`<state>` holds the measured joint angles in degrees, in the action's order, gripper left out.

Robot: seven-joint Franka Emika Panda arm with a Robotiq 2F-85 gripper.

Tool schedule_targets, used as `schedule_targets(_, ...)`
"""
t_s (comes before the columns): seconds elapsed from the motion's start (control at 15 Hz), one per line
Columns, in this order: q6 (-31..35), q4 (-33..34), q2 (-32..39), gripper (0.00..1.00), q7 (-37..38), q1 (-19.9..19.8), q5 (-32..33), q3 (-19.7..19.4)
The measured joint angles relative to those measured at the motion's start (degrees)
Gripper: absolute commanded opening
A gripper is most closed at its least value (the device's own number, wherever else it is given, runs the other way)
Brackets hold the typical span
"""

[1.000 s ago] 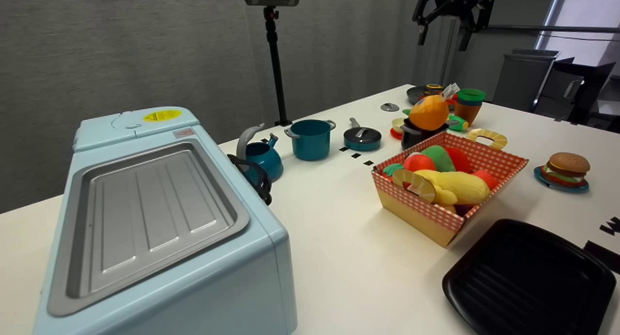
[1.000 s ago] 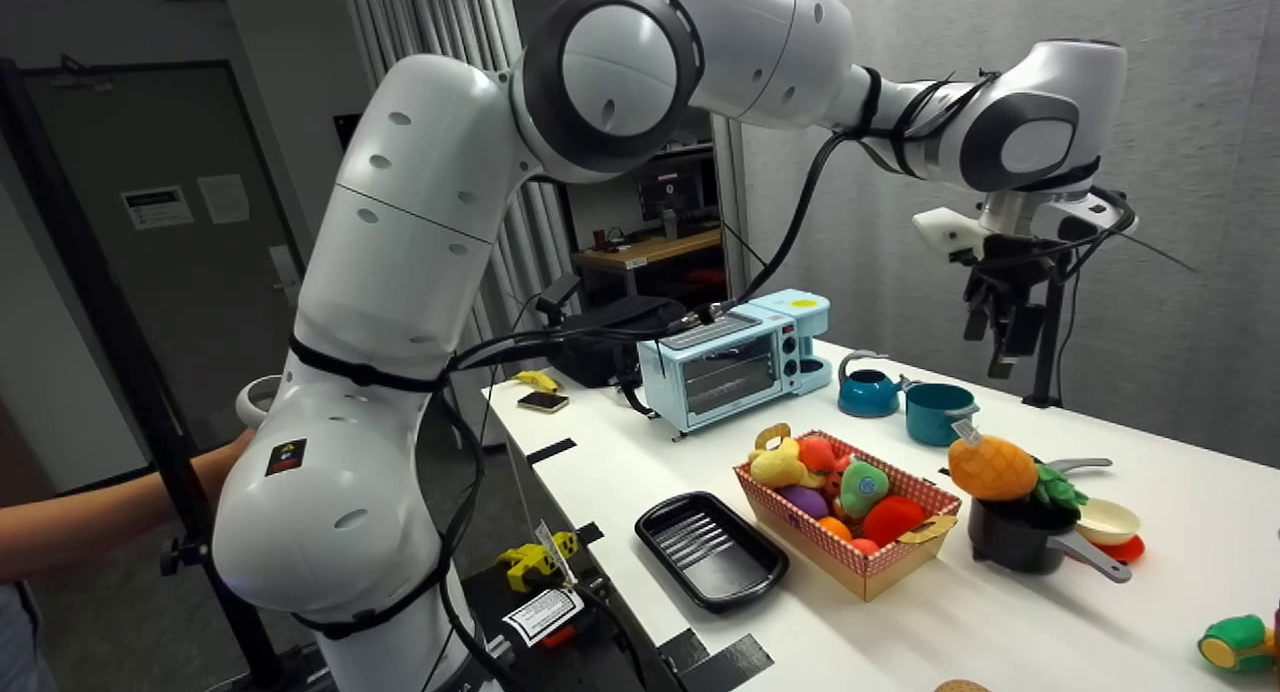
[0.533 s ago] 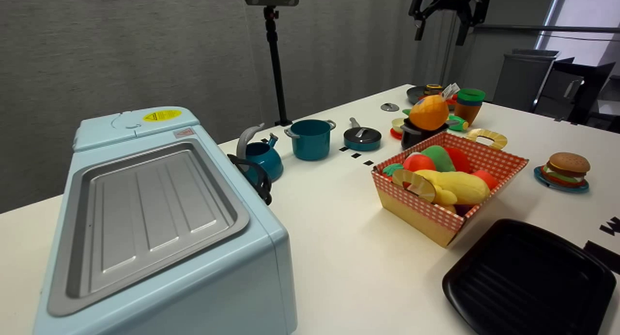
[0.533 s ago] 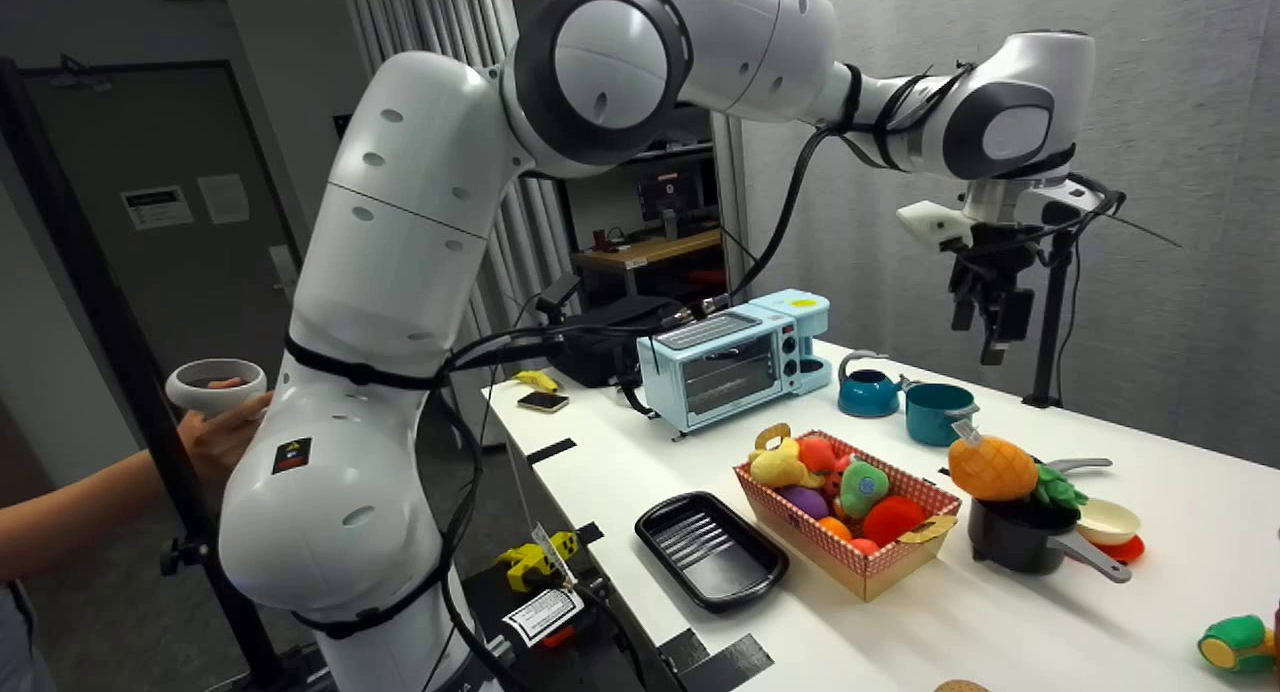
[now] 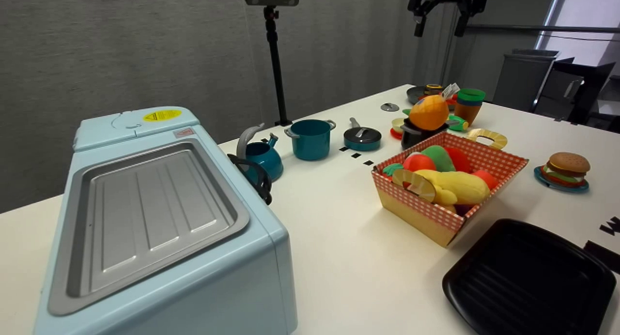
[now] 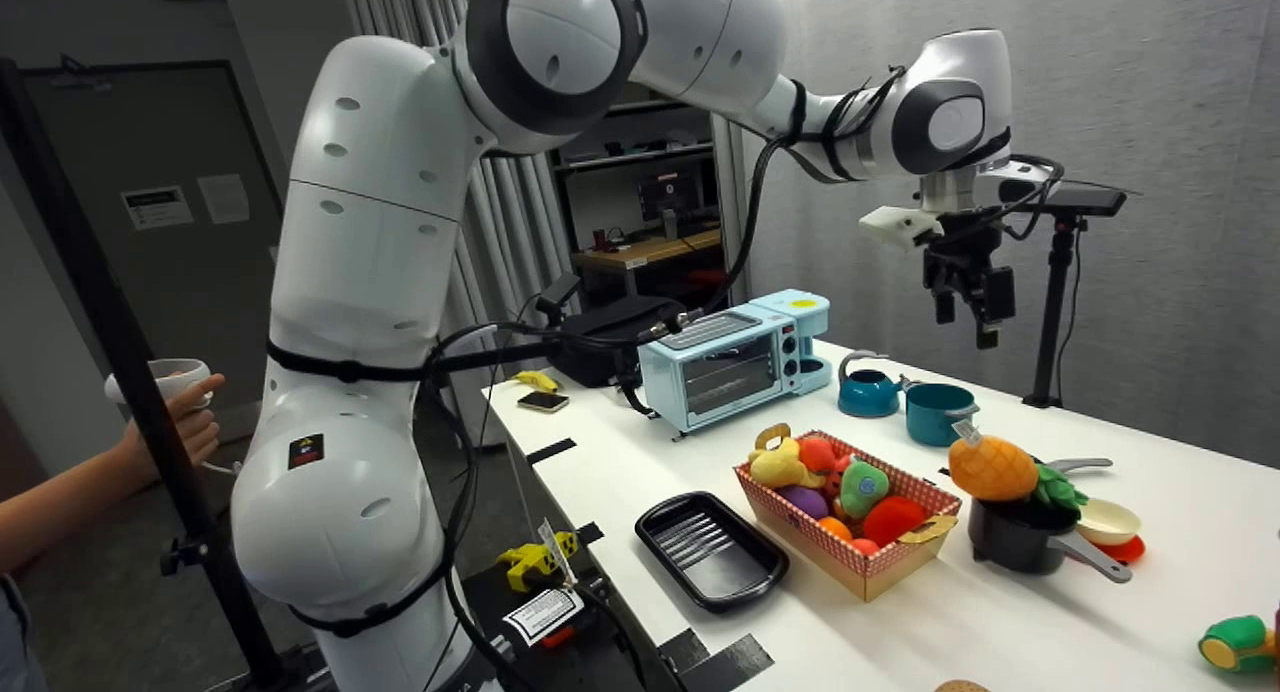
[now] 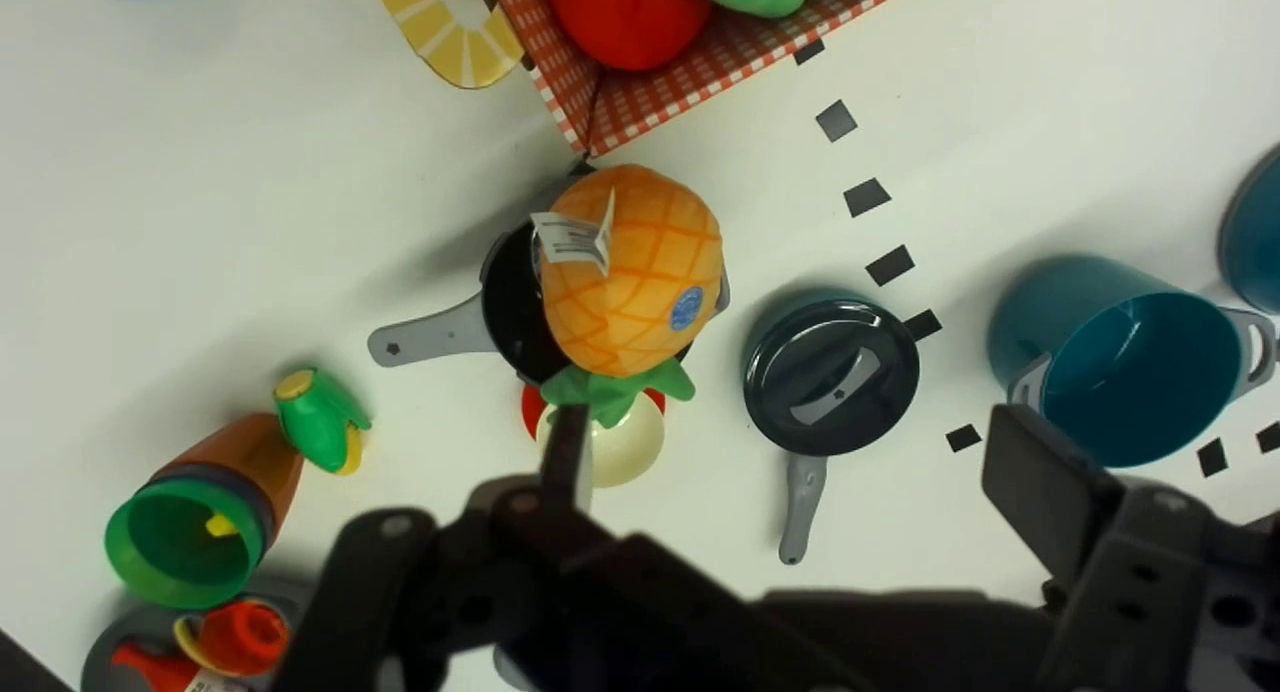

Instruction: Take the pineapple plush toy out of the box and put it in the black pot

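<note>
The orange pineapple plush toy (image 6: 990,469) lies tilted on top of the black pot (image 6: 1018,547), its green tuft hanging over the rim; both also show in an exterior view, the toy (image 5: 429,113) and the pot (image 5: 411,137). In the wrist view the toy (image 7: 635,282) covers much of the pot (image 7: 512,307). The checkered box (image 6: 800,534) stands beside the pot, holding several other plush foods; its corner (image 7: 690,94) shows in the wrist view. My gripper (image 6: 966,328) is open and empty, high above the table and apart from the toy; its fingers (image 7: 1045,492) are wide apart.
A teal pot (image 6: 935,414), a teal kettle (image 6: 868,394) and a pale-blue oven (image 6: 730,367) stand along the table. A black tray (image 6: 712,552) lies in front of the box. A lidded pan (image 7: 830,377), a cream bowl (image 7: 630,447) and stacked cups (image 7: 185,542) are below my gripper. A camera stand (image 6: 1050,302) stands behind.
In the exterior views my arm has drawn back and risen a little, the gripper staying open. The pineapple toy, pot and box have not moved.
</note>
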<state>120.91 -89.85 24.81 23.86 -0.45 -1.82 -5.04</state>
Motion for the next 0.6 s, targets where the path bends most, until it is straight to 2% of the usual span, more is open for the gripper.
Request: schedule_targets(0.6, 12.91, -16.61, -8.66, 1.00, 0.20, 1.92, 7.41, 0.00)
